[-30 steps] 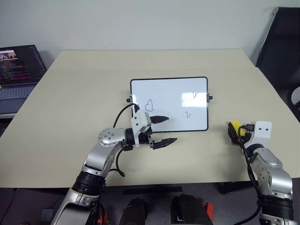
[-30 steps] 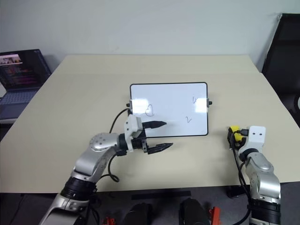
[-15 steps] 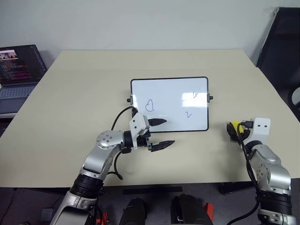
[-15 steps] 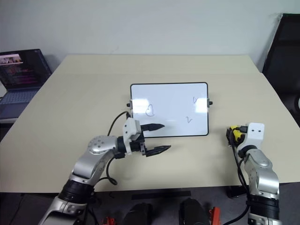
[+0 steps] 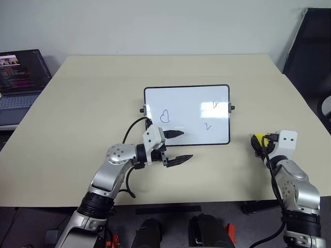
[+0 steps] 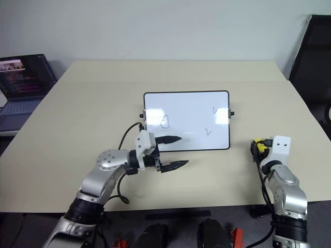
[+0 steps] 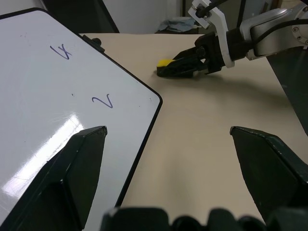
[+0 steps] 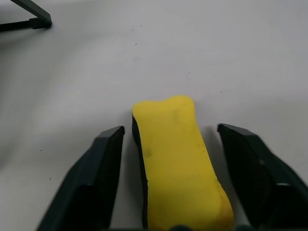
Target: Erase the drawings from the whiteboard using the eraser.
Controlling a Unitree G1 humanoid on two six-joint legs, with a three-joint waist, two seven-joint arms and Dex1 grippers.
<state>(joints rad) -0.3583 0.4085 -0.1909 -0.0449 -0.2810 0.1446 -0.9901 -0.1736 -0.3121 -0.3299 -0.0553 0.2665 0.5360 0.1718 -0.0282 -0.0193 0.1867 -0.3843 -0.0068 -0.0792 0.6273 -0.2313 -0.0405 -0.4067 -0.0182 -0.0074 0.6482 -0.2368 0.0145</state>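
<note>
The whiteboard [image 5: 186,101] stands tilted mid-table with a thin black frame. The drawings are a heart outline [image 5: 165,115] and two squiggles [image 5: 215,105] [image 5: 208,126]. My left gripper [image 5: 182,145] hangs open at the board's near edge, pointing right, one finger over the board and one over the table; from the left wrist camera it [image 7: 167,130] holds nothing. The yellow eraser [image 8: 175,154] lies on the table right of the board [image 5: 257,138]. My right gripper [image 8: 168,132] sits around it, a narrow gap showing on each side.
An open laptop [image 5: 20,77] stands on a side surface at the far left. A black chair [image 5: 310,51] is beyond the table's right edge. The beige table [image 5: 93,103] has bare room left of and behind the board.
The right wrist has shifted a touch at the eraser. The left arm, the board and the eraser stay where they were.
</note>
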